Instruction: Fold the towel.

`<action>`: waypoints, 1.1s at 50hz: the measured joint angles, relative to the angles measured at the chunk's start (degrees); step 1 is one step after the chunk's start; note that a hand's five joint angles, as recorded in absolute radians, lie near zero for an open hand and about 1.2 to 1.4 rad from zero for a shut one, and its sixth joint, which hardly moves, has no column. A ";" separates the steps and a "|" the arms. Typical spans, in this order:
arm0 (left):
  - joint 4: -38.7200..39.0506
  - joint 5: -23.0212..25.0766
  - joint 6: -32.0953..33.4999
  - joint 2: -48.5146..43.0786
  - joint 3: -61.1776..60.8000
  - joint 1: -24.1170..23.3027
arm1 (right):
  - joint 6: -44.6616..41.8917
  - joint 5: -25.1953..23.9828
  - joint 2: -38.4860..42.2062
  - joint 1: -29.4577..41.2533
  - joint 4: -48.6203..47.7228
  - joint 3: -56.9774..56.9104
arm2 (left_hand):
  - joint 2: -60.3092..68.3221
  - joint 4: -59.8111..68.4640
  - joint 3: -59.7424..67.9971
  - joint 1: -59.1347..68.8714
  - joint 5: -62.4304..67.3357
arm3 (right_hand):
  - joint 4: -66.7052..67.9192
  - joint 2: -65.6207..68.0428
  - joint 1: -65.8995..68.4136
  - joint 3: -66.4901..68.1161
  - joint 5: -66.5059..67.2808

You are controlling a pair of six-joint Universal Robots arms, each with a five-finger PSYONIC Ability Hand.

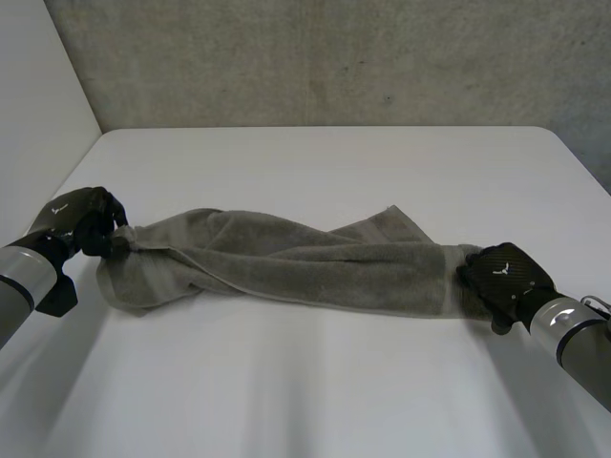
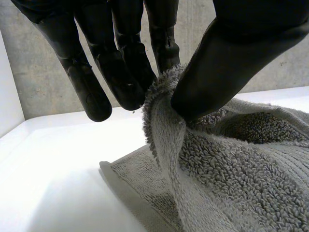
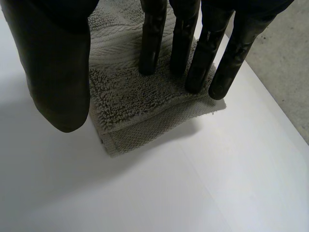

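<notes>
The black, smooth-shelled left hand [image 1: 81, 221] is closed on one end of the towel. In its wrist view the broad thumb [image 2: 231, 53] presses a bunched fold of cloth against the fingers [image 2: 125, 72], so the edge stands up in a ridge between them. The other fingertips hang free just beside the fold.

The black right hand [image 1: 504, 274] sits at the opposite end with its fingers [image 3: 152, 43] straight and relaxed. Their tips rest on the cloth near its short edge. Its thumb [image 3: 58, 72] stays apart from them, over bare table beside the towel's long edge, and nothing is pinched.

The grey-green terry towel [image 1: 305, 262] lies stretched in a long, loosely rumpled band across the middle of the table, between the two hands. It is gathered and twisted at the left hand's end, with soft lengthwise folds along its body. One flap pokes out toward the far side. Up close the pile is thick and looped. At the right hand's end a flat woven border band crosses the cloth, and a squared corner lies flat on the table.

The matte white table [image 1: 334, 382] has a smooth top with rounded far corners. Behind it stands a rough, mottled grey concrete wall [image 1: 334, 57].
</notes>
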 measured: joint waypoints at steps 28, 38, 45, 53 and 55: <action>0.00 0.09 0.11 -0.43 0.00 -0.74 | 0.59 2.49 4.32 2.91 -2.20 -2.86 | 0.01 0.00 0.00 0.00 0.00 | 14.53 14.48 14.35 14.25 12.98; 0.00 0.07 0.17 -0.60 0.00 -1.18 | 0.61 2.55 5.04 3.21 -2.14 -3.38 | 0.10 0.00 0.03 0.00 0.00 | 15.12 15.21 15.02 14.93 13.58; 0.00 0.06 0.19 -0.63 0.00 -1.17 | 0.64 2.60 5.72 3.35 -2.08 -3.82 | 0.12 0.00 0.07 0.00 0.00 | 37.64 37.66 37.39 37.51 36.94; 0.00 0.07 0.19 -0.63 -0.01 -1.16 | 1.34 2.72 5.57 3.40 -2.03 -4.07 | 0.12 0.00 0.08 0.00 0.00 | 44.39 44.00 43.06 44.49 43.75; 0.00 0.07 0.19 -0.61 -0.01 -1.16 | 1.91 2.72 5.16 3.40 -2.00 -4.05 | 0.12 0.00 0.08 0.00 0.00 | 44.39 43.99 43.07 44.49 43.75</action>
